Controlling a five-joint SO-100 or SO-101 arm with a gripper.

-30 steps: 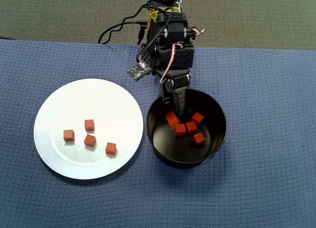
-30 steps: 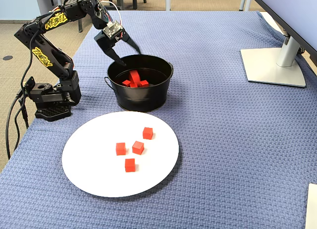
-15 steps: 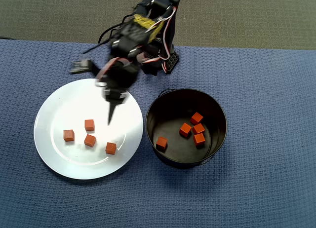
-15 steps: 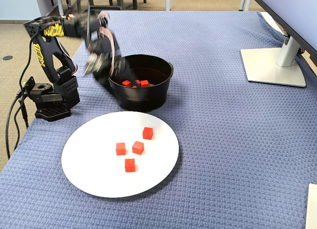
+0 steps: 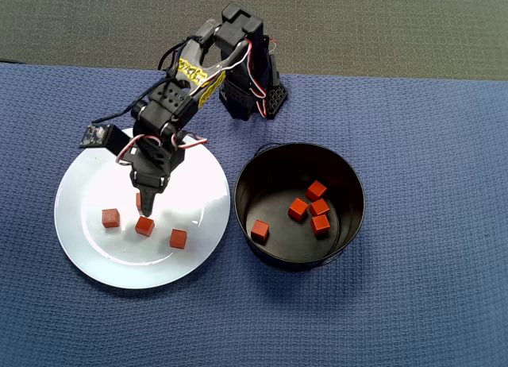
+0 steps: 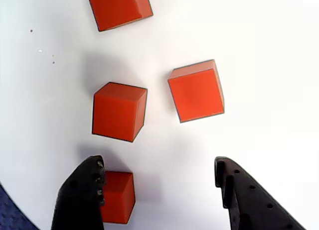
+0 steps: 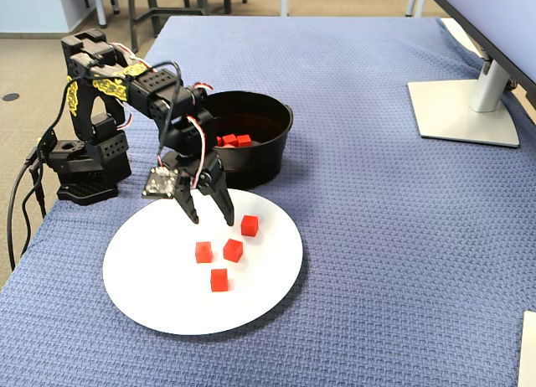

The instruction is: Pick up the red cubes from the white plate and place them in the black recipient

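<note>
The gripper [image 7: 211,218] hangs over the white plate [image 7: 151,286] with its two fingers spread apart and nothing between them. In the wrist view the fingertips frame bare white plate, and one red cube [image 6: 117,196] sits just beside the left finger [image 6: 82,194], partly behind it; whether they touch cannot be told.

Four red cubes lie on the plate. In the fixed view one cube [image 7: 249,225] sits just right of the gripper, two more [image 7: 203,252] [image 7: 233,250] lie side by side below the fingertips, and a fourth [image 7: 219,280] rests closer to the plate's near edge. All four cluster around the middle, well in from the rim, so a wide ring of bare plate surrounds them.

The black pot [image 5: 348,224] stands just right of the plate in the overhead view, their edges nearly meeting. Five cubes lie in it: four bunched together toward the right [image 5: 316,190] [image 5: 298,209] [image 5: 321,223], one alone [image 5: 259,229] near the left wall.

The blue woven cloth [image 7: 402,261] is open on the far side of the pot and in front of the plate. A monitor stand [image 7: 469,110] sits well away at the right in the fixed view. The arm's base [image 7: 84,165] stands near the cloth's left edge.
</note>
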